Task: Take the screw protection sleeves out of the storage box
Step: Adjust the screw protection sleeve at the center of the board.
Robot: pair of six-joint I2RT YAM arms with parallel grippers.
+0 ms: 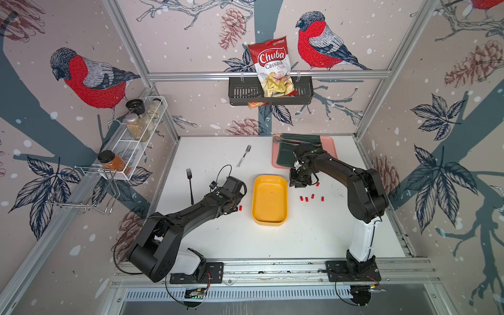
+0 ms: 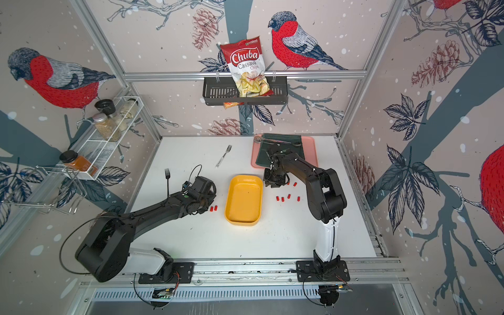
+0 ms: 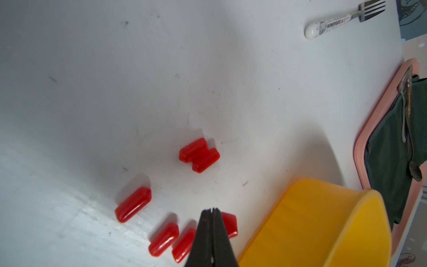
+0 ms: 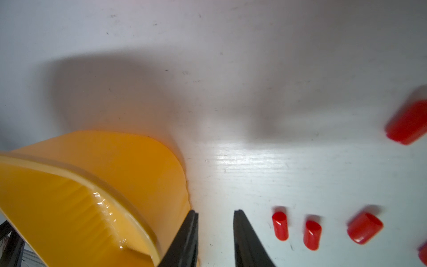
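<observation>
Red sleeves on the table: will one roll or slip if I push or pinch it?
Likely rolls: each sleeve is a smooth cylinder lying sideways on the glossy table. Probably very light, being so small, so a nudge may scatter them. Shiny plastic might squirt from a pinch.

The white desk (image 1: 300,234) carries a yellow storage box (image 1: 270,200) near its middle. Red screw protection sleeves (image 1: 306,199) lie loose on the bare top on both sides of the box (six on the left, I think; the top views hide most). A black fork (image 1: 190,185) lies to the left, a white-handled fork (image 1: 243,157) farther back, and a pink tray (image 1: 331,144) sits at the back right.
</observation>
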